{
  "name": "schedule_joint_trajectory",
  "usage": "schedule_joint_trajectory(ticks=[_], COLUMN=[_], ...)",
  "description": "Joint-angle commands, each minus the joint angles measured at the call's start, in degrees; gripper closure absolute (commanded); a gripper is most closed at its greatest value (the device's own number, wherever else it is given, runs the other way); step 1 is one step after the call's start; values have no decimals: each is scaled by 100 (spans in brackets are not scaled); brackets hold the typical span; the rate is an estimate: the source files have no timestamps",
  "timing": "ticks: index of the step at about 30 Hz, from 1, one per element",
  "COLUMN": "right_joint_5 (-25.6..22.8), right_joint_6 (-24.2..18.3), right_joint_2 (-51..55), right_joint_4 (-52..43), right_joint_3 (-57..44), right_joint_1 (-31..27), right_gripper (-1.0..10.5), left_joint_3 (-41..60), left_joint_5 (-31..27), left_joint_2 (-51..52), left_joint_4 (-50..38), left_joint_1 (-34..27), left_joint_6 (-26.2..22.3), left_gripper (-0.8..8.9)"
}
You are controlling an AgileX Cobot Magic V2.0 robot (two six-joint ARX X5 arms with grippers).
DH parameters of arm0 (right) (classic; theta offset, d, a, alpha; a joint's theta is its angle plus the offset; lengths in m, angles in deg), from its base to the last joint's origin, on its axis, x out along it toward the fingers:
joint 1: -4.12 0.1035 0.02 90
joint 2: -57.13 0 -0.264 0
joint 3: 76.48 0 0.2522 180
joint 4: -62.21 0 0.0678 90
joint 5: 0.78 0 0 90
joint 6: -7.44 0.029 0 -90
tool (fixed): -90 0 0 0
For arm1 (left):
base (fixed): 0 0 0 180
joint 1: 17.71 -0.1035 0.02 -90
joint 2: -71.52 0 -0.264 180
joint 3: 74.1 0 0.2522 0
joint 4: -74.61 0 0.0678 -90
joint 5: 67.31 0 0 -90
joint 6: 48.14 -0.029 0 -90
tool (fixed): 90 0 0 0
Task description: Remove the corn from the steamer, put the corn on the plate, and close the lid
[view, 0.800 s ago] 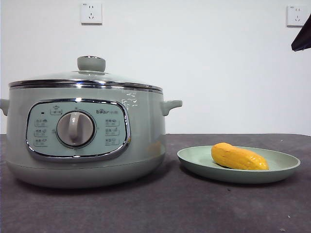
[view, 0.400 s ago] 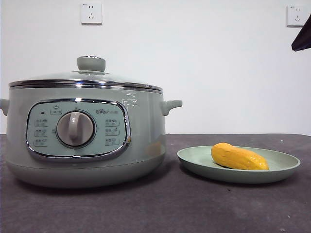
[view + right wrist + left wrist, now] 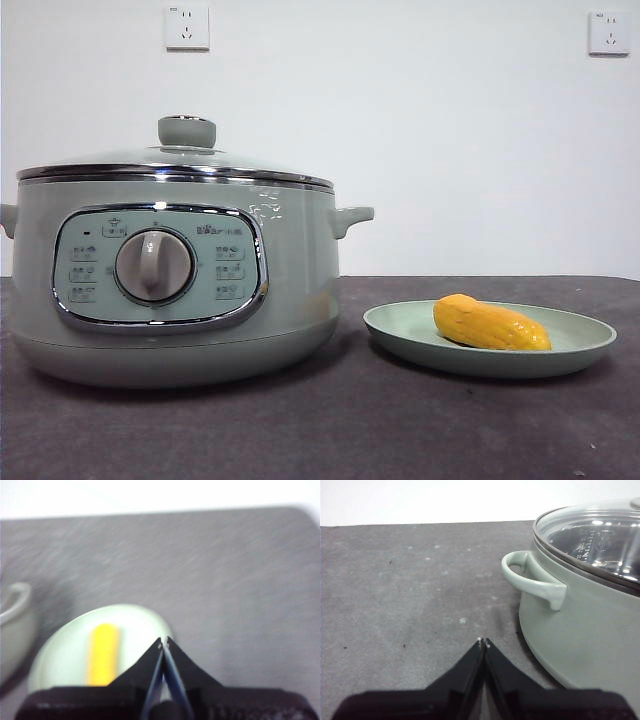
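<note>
The yellow-orange corn (image 3: 491, 324) lies on the pale green plate (image 3: 400, 322) to the right of the steamer (image 3: 170, 265). The glass lid (image 3: 175, 160) with its green knob sits closed on the steamer. My left gripper (image 3: 483, 642) is shut and empty, over the dark table beside the steamer's side handle (image 3: 532, 577). My right gripper (image 3: 163, 642) is shut and empty, raised above the plate (image 3: 65, 650) with the corn (image 3: 103, 653) below it. Neither gripper shows in the front view.
The dark grey table (image 3: 330, 430) runs to a white wall with two power sockets (image 3: 187, 27). The steamer's other side handle (image 3: 15, 602) shows at the edge of the right wrist view.
The black arm tip at the top right corner of the front view has moved out of the picture. The corn, plate, steamer and lid have not moved.
</note>
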State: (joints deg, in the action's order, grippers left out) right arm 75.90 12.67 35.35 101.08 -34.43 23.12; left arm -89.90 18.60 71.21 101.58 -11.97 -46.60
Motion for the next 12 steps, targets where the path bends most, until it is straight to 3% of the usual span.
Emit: schedule_joint_trajectory(ticks=[1, 9, 12], right_joint_5=[146, 1718, 1775], right_joint_6=[-573, -1259, -1211], right_joint_2=[459, 1652, 1923], right_joint_4=[-317, -1869, -2037], right_joint_3=[-409, -1766, -2201], right_joint_1=[-544, -1543, -1639], right_gripper=[946, 946, 946], left_joint_3=[90, 90, 90], left_joint_5=[-13, -11, -13], left_joint_2=[13, 13, 13], left_joint_4=[-35, -35, -35], left_joint_1=[-20, -20, -20], left_joint_6=[35, 35, 35], left_gripper=[817, 817, 817])
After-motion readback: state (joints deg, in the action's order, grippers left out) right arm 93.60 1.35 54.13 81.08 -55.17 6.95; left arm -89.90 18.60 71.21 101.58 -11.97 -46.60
